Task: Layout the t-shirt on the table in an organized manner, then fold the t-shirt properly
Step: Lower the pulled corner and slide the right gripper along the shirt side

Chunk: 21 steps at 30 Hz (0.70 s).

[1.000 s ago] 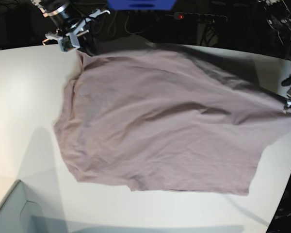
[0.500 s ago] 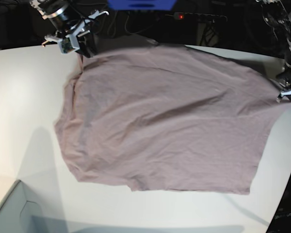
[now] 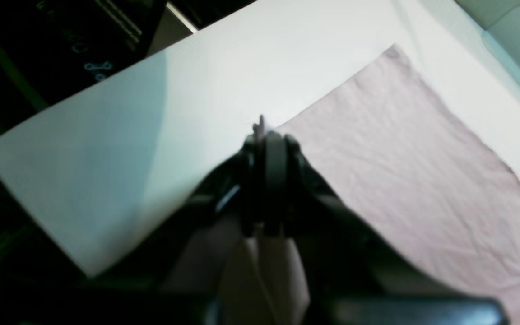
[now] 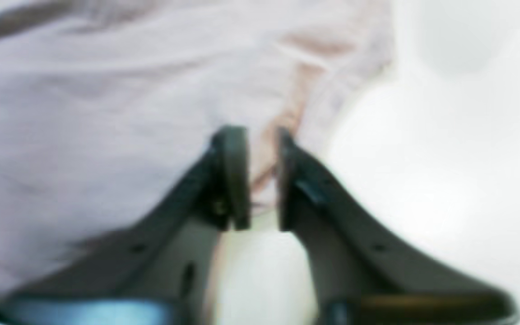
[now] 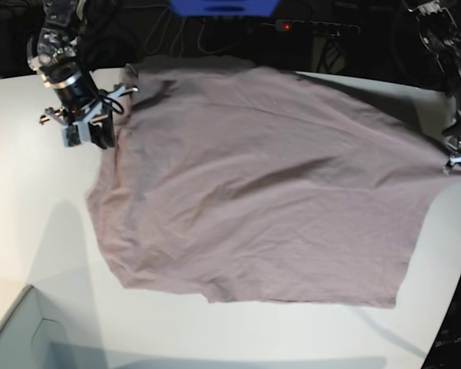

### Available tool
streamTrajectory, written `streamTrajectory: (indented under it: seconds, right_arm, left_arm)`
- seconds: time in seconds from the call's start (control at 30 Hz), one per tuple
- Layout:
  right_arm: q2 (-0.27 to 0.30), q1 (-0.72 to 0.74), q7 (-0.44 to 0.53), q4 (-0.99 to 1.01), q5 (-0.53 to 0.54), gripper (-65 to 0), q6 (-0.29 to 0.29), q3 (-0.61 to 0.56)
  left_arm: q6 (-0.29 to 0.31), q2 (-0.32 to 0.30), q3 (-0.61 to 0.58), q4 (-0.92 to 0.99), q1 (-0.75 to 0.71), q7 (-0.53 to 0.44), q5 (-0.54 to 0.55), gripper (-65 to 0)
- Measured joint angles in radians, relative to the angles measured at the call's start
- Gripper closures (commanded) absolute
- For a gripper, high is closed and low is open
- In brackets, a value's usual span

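The left gripper (image 3: 266, 144) is clamped on a corner of the t-shirt (image 5: 261, 184); a small tuft of cloth shows above the closed jaws in the left wrist view. It holds that corner at the right edge of the tabletop (image 5: 31, 154), apparently to keep the cloth stretched flat.

The right gripper (image 4: 255, 176) sits at the shirt's edge near the far left corner of the tabletop. Its jaws are partly open and closing, with a fold of cloth just beyond the pads, so it has not yet pinched the hem.

The shirt lies spread across the middle of the tabletop, wrinkled.

The base view shows the whole outline and both arms. Only the wrist views show the jaws up close; the right wrist view is blurred.
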State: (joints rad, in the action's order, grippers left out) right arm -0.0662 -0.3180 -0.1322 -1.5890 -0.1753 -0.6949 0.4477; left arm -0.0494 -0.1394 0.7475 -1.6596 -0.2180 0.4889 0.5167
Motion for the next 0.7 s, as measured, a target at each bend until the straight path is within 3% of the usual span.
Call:
streamTrajectory:
  seconds: [0.17,0.53,0.7]
  right_arm:
    - [0.044,0.113,-0.138,0.103,0.006,0.0,0.001,-0.002]
    - [0.052,0.155,-0.137,0.228,0.005,0.0,0.003,-0.026]
    - [0.124,0.246,-0.09,0.4,0.051,0.0,0.0,-0.035]
  left_arm:
    - [0.0,0.002,0.0,0.0,-0.003,0.001,0.0,-0.1]
    - [0.0,0.005,0.001,0.0,-0.003,0.0,-0.004,-0.1]
    - [0.0,0.005,0.001,0.0,-0.003,0.0,-0.005,-0.1]
